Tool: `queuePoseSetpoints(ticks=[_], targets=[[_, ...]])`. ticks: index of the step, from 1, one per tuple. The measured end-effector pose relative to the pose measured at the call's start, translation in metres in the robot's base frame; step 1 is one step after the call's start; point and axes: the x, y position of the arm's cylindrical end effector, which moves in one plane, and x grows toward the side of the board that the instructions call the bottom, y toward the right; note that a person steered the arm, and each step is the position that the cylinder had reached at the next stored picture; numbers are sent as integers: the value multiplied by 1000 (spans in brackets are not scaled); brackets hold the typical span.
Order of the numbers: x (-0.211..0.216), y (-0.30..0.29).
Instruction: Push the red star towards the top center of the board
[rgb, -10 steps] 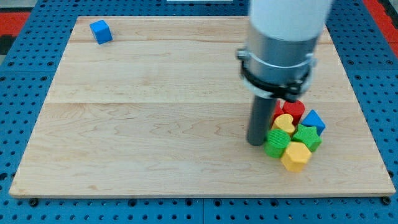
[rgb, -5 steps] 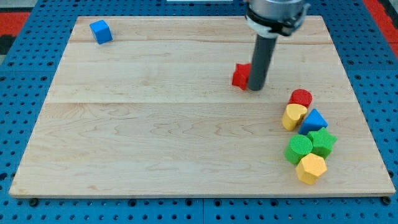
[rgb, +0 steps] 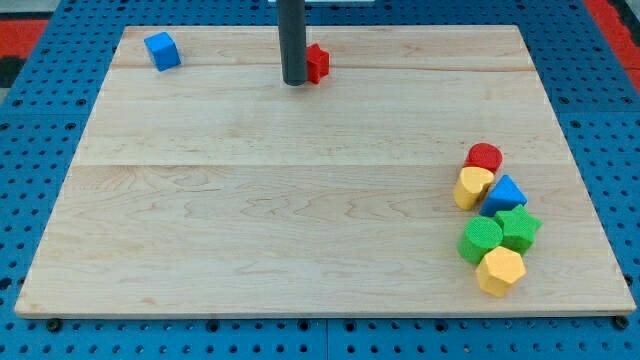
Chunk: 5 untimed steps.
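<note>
The red star lies near the top centre of the wooden board, partly hidden behind my rod. My tip rests on the board just left of the star and a little below it, touching or nearly touching it. The rod rises straight up out of the view's top.
A blue cube sits at the top left. At the lower right is a cluster: red cylinder, yellow block, blue triangle, green star, green cylinder, yellow hexagon.
The red star left the cluster at the lower right and moved up and left to the top centre. My tip moved with it, ending on its left side.
</note>
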Motion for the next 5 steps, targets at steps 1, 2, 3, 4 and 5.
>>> queuePoseSetpoints(ticks=[1,2,3,4,5], targets=[[0,25],[-6,37],[-21,37],[-28,37],[-28,41]])
